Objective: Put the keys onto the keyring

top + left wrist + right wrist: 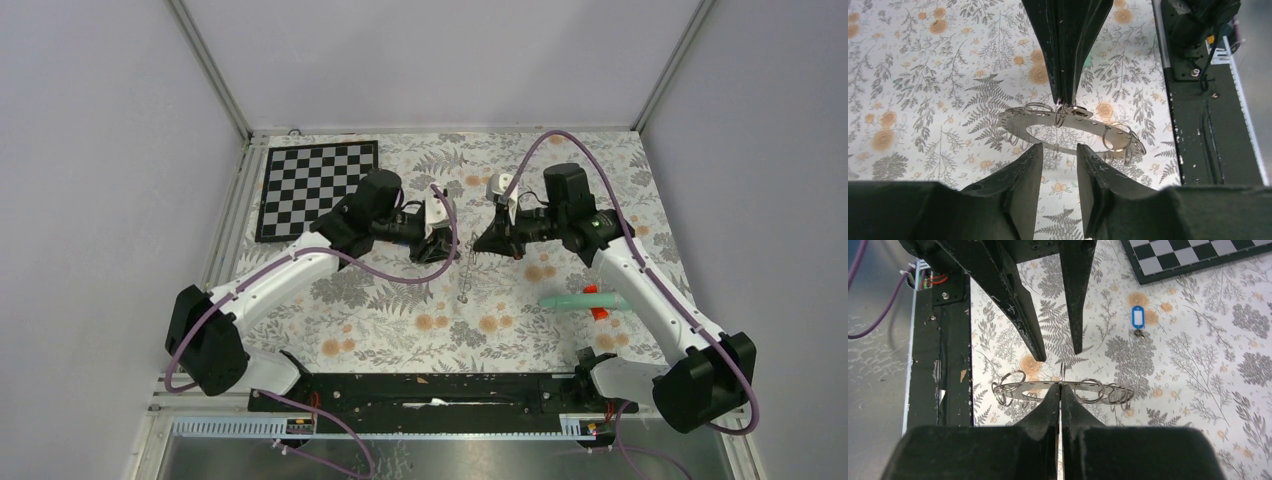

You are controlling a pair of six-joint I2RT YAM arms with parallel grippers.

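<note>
The fingers (1045, 412) of the right gripper (1060, 390) are pressing flat together at the bottom centre of the right wrist frame. No gap is showing between them, and they are pinching the near band of the keyring (1030, 386) at its middle. The keyring is being held above the table (1198, 390) and is stretching across the centre of that frame. Several small wire loops (1013, 382) are dangling from its band.

Just beyond it, the left gripper (1059, 354) is reaching down from the upper edge. Its 2 fingers are standing apart, their tips are stopping short of the hoop, and nothing is sitting between them. The left wrist frame is showing the same: the left fingers (1020, 175) are spreading at the bottom centre with floral cloth visible in the gap. There the keyring (1015, 120) is hanging just past their tips, and the right gripper (1064, 102) is clamping its far band from the top edge.

Farther off, in the upper right of the right wrist frame, 1 blue-tagged key (1138, 317) is lying on the table, well apart from the keyring. Beyond it, the chequered board (1193, 255) is filling the top right corner.
</note>
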